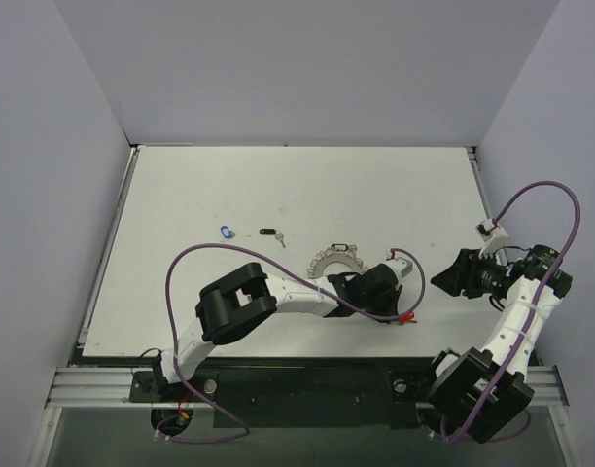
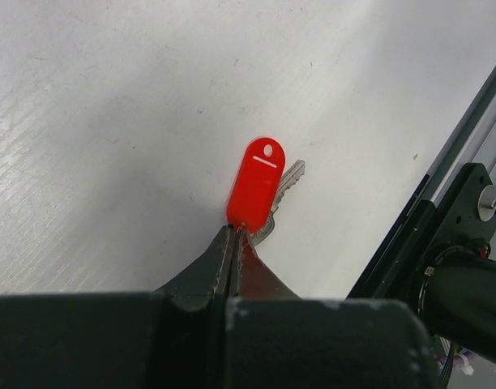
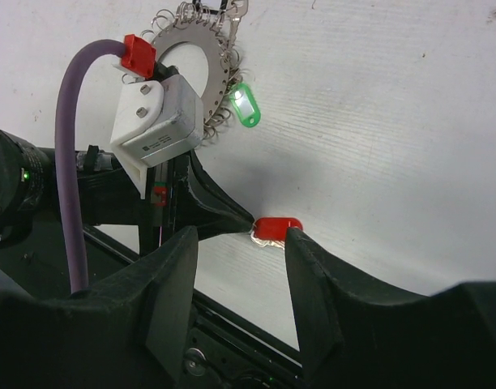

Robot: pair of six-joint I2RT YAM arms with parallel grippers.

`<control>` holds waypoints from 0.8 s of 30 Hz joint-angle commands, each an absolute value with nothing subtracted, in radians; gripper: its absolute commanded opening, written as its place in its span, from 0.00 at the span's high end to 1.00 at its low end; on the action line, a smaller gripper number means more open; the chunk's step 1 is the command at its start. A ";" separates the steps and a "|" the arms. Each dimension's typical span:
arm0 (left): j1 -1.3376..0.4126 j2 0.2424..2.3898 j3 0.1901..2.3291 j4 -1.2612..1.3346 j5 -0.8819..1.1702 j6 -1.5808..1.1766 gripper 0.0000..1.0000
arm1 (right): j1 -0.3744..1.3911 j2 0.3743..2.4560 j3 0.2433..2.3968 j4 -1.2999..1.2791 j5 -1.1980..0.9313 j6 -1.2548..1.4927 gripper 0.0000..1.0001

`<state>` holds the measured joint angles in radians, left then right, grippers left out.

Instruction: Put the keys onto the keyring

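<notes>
The red-tagged key (image 2: 256, 190) lies on the white table near its front edge, and my left gripper (image 2: 234, 232) is shut on the tag's near end. The key also shows in the top view (image 1: 406, 316) and the right wrist view (image 3: 278, 228). The keyring (image 1: 334, 261) lies behind the left wrist, with a black-tagged key (image 1: 340, 245) at its far rim. In the right wrist view the keyring (image 3: 206, 42) is partly hidden by the left wrist, and a green-tagged key (image 3: 245, 107) lies at its rim. My right gripper (image 3: 240, 247) is open and empty, just right of the red key.
A blue-tagged key (image 1: 227, 232) and a black-tagged key (image 1: 269, 233) lie loose on the table left of the keyring. The table's front edge with its black metal rail (image 2: 442, 203) runs close by the red key. The left arm's purple cable (image 1: 278, 255) loops above the table.
</notes>
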<state>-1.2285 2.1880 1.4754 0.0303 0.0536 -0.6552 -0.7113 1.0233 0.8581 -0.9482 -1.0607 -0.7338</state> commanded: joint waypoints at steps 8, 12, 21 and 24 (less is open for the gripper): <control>-1.221 2.097 1.456 0.002 0.032 -0.627 0.80 | -0.677 1.042 0.859 -1.020 -1.069 -0.795 0.57; -1.220 2.053 1.440 0.003 0.014 -0.629 0.71 | -0.666 1.040 0.864 -1.028 -1.060 -0.802 0.57; -1.218 1.738 1.222 0.040 -0.159 -0.558 0.63 | -0.505 1.066 0.926 -1.280 -0.992 -1.190 0.50; -1.216 1.556 1.062 0.061 -0.237 -0.506 0.62 | -0.448 1.107 0.925 -1.573 -0.997 -1.759 0.34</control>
<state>-1.2221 1.7664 1.2102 0.0101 -0.1028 -0.5842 -0.5095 1.0695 0.8989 -1.1622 -0.9958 -1.1107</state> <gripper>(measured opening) 0.376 0.574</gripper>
